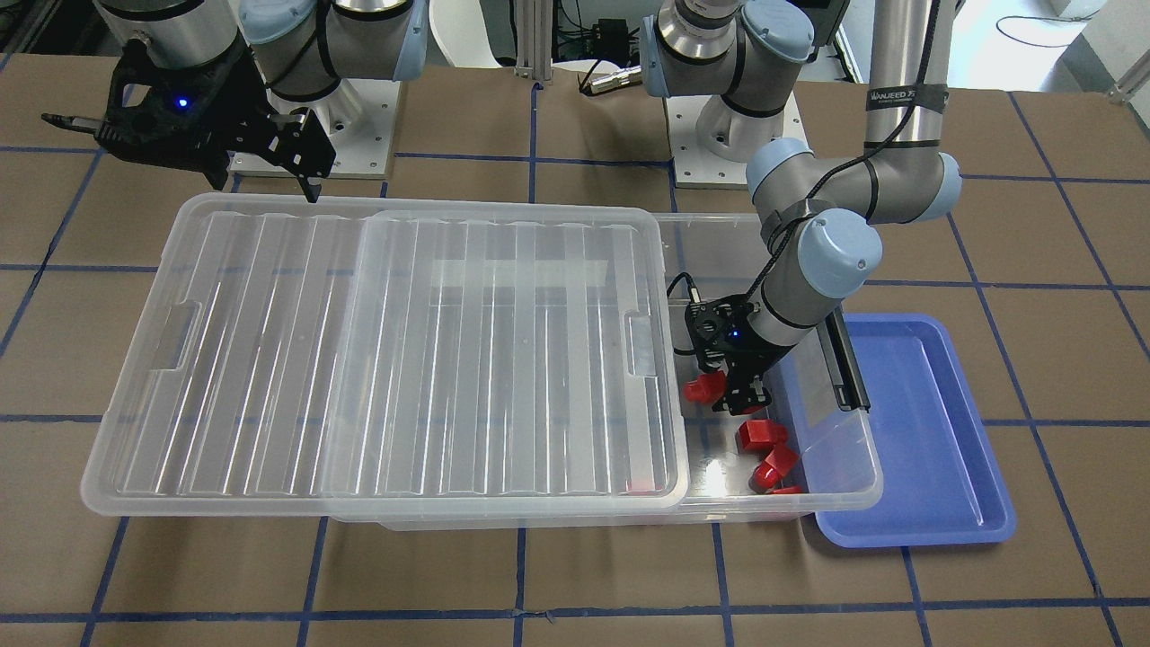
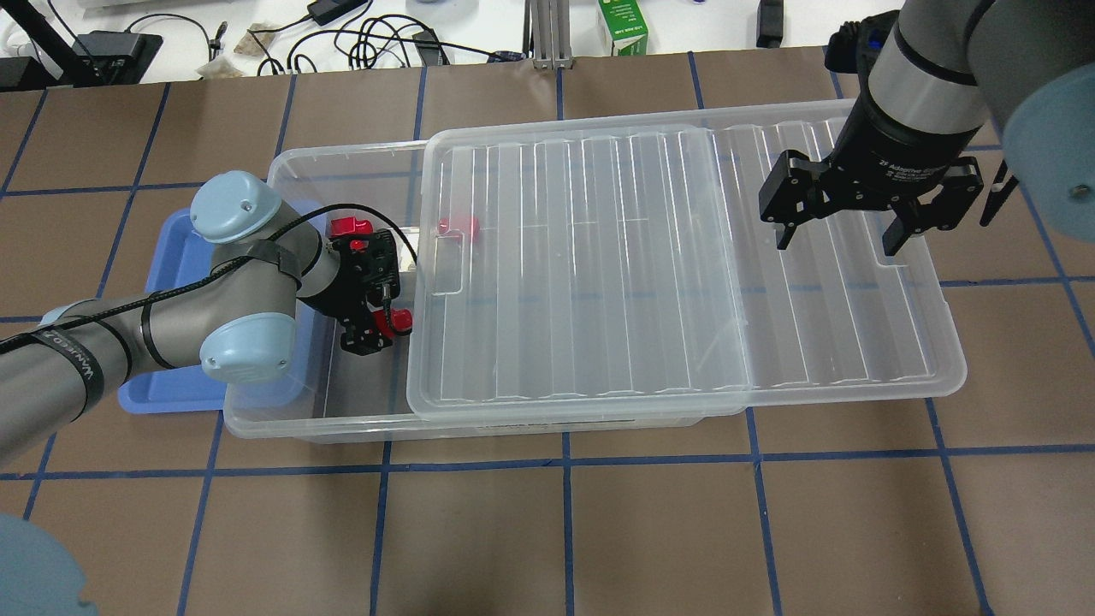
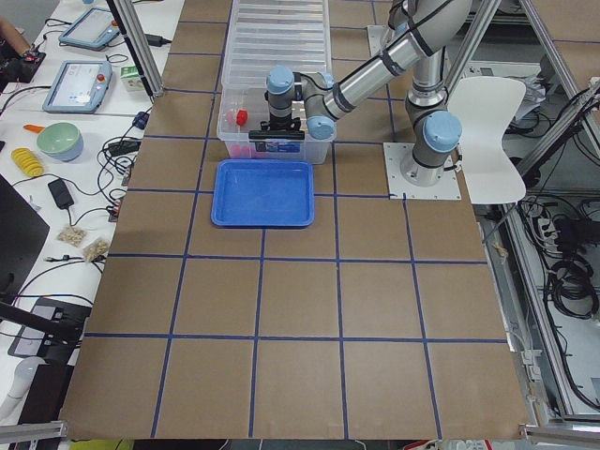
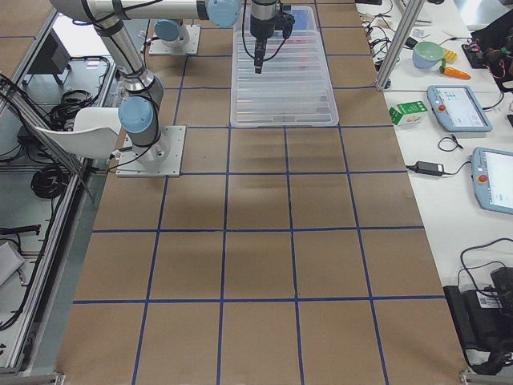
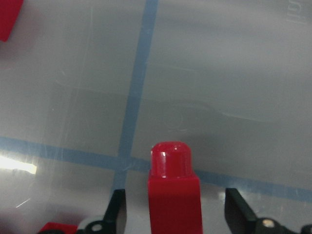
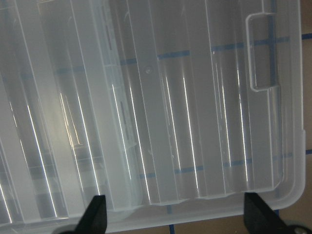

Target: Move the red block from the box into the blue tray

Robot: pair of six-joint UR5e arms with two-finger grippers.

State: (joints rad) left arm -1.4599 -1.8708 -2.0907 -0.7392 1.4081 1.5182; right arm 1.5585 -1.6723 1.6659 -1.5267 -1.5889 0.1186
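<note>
The box [image 2: 342, 423] is a clear bin with its ribbed lid [image 2: 642, 257] slid aside, so the end by the blue tray [image 2: 171, 376] is uncovered. My left gripper [image 2: 385, 329] reaches down into that end. It is open, with a red block [image 5: 174, 190] standing between its fingers [image 5: 117, 212] and a gap on each side. The same block shows in the front view [image 1: 703, 388] beside the gripper [image 1: 741, 395]. My right gripper [image 2: 843, 227] hangs open and empty above the lid's far end.
More red blocks lie on the box floor [image 1: 762, 434], [image 1: 774, 465], and one shows under the lid [image 2: 458, 226]. The blue tray [image 1: 934, 431] sits against the box's short end, with a black latch [image 1: 849, 359] between them.
</note>
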